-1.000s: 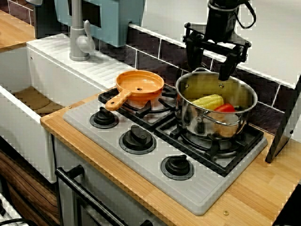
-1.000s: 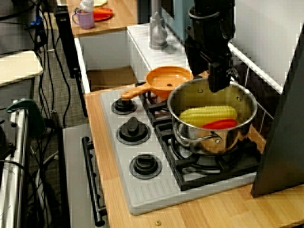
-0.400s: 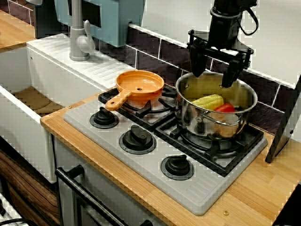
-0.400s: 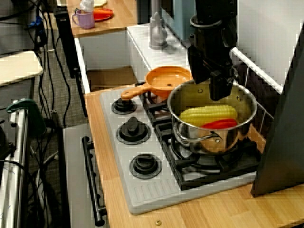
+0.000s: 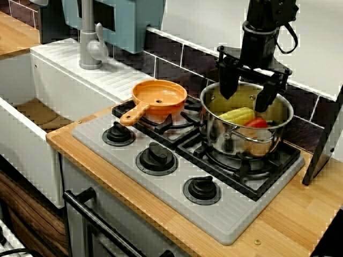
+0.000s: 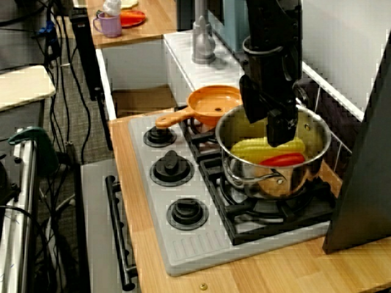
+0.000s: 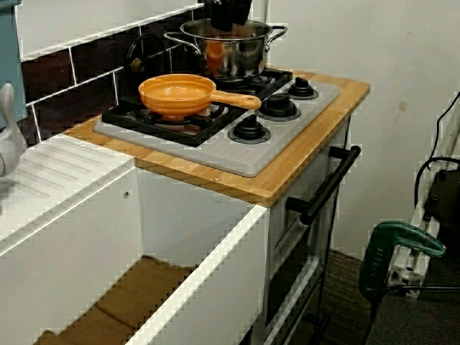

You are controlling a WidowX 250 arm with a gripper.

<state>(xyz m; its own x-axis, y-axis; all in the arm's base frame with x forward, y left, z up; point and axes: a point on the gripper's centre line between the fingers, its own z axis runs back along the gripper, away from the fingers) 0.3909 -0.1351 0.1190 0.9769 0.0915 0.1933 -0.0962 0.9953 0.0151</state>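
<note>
In the front view a steel pot [image 5: 244, 143] stands on the right rear burner of a toy stove [image 5: 177, 176]. Inside it lie a yellow corn cob [image 5: 237, 114] and a red vegetable [image 5: 256, 122]. My black gripper [image 5: 246, 95] hangs open over the pot, its fingertips just below the rim and above the corn, holding nothing. From the side, the gripper [image 6: 272, 127] hides part of the corn [image 6: 249, 148]; the red vegetable [image 6: 282, 159] shows in front. From the sink end, only the gripper's [image 7: 228, 14] lower part shows above the pot [image 7: 230, 54].
An empty orange pan [image 5: 159, 95] sits on the left rear burner, handle toward the front left. Three knobs [image 5: 156, 156] line the stove's front. A grey faucet [image 5: 90, 40] and white sink [image 5: 32, 112] lie left. A black panel [image 5: 327, 139] leans at the right, close to the pot.
The gripper has come down and slightly right, from above the pot's rear rim to inside its mouth. It stayed open. Pot, corn and pan have not moved.
</note>
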